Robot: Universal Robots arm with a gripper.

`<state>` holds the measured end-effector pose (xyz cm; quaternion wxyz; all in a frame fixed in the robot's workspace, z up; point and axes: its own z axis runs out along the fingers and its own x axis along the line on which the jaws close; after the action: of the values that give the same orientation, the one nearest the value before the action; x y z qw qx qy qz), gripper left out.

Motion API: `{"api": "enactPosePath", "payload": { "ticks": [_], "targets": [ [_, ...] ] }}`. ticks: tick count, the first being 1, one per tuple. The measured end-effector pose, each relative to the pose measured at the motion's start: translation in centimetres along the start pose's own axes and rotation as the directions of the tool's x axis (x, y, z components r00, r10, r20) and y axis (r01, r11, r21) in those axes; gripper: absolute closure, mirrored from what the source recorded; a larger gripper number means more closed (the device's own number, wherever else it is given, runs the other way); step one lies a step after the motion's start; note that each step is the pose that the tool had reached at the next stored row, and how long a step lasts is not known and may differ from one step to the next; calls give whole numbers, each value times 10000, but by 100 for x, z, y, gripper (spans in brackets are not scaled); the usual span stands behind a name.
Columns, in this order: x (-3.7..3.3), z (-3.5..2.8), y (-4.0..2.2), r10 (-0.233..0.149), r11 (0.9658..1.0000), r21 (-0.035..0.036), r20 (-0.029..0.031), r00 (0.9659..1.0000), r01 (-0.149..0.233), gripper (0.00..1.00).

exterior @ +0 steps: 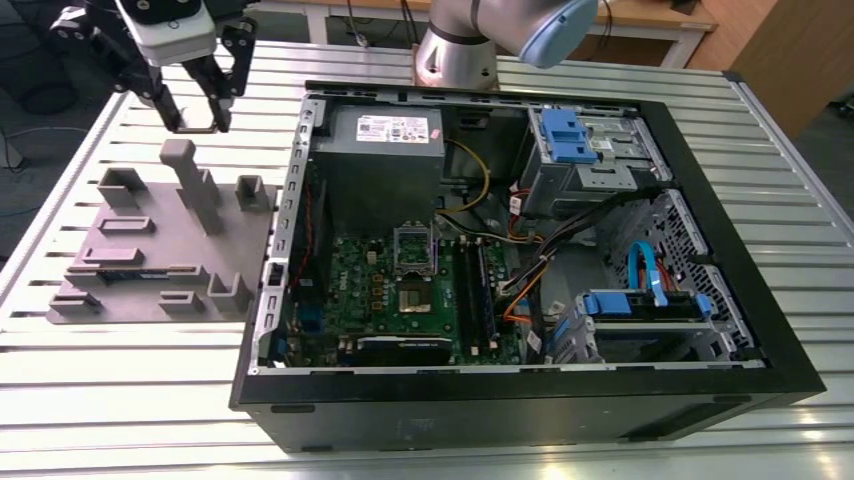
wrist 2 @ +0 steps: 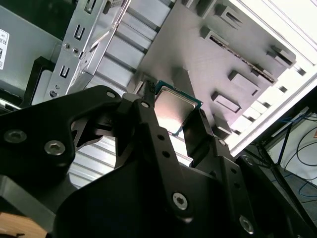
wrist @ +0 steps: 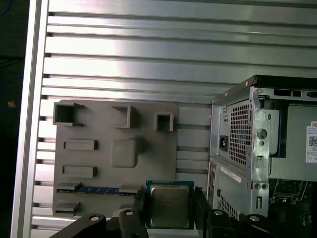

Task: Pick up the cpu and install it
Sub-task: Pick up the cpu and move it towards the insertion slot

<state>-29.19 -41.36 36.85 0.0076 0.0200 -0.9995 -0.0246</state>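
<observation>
Over slatted table [wrist: 148, 49], cpu [wrist: 169, 206] in jaws

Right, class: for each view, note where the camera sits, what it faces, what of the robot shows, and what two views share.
Exterior view: off the arm, looking down on the open black computer case, grey plastic fixture block and slatted metal table; grey arm and end effector show.
First wrist view: on the wrist, facing down at the block; end effector shows.
Second wrist view: on the wrist, looking along the black fingers.
Both wrist views share the gripped small square silver-topped cpu.
</observation>
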Motion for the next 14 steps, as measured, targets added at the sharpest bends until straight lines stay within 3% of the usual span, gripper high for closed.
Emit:
{"api": "enactPosePath", "payload": {
  "ticks": [14],
  "targets": [
    [-39, 0, -2, 0, 10000, 0, 0, 10000, 0, 53]
  ]
}}
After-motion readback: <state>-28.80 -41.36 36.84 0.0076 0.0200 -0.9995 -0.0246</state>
